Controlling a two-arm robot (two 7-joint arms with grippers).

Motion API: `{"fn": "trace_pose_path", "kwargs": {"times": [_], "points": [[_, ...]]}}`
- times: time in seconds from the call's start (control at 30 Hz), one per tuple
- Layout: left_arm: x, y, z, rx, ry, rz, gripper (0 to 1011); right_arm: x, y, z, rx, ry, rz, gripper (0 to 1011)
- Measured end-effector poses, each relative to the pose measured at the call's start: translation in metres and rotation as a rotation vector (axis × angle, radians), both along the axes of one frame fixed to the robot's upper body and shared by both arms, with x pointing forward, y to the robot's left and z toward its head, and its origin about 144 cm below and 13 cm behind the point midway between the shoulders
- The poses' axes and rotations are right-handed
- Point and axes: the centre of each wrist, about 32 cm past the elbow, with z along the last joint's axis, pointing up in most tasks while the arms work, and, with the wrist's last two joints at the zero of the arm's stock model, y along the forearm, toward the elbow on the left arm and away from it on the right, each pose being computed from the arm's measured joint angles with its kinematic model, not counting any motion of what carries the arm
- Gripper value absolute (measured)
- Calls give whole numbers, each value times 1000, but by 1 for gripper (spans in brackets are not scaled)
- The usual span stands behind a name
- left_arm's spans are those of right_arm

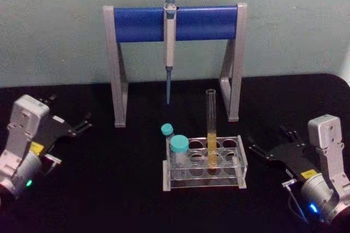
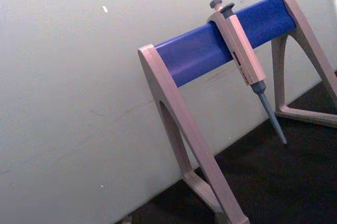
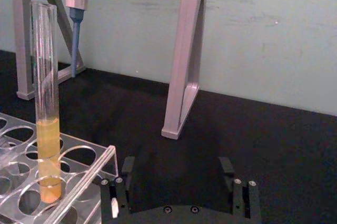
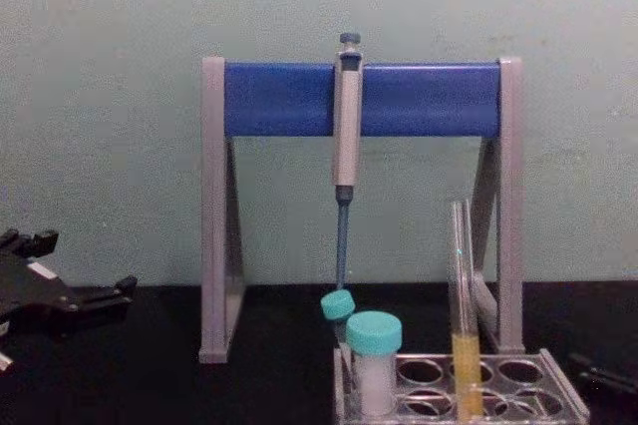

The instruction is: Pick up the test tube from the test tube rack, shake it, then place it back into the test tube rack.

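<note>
The test tube stands upright in a middle hole of the clear test tube rack, with yellow liquid in its lower part. In the right wrist view the test tube rises from the rack, off to one side of my open right gripper. My right gripper rests low on the table to the right of the rack, apart from it. At the table's left, far from the rack, my left gripper stands open with nothing in it. The chest view has the tube in the rack.
Two teal-capped white vials stand in the rack's left end. Behind the rack is a grey-and-blue pipette stand with a pipette hanging from its bar, tip pointing down. The black tabletop has free room on both sides.
</note>
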Motion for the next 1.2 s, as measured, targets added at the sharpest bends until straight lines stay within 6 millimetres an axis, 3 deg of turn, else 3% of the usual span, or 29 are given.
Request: {"fn": "trace_pose_path", "kwargs": {"times": [1.2], "points": [[0,0,0,0,0,0,1010,0,0,0,2,-2,0,1000]]}}
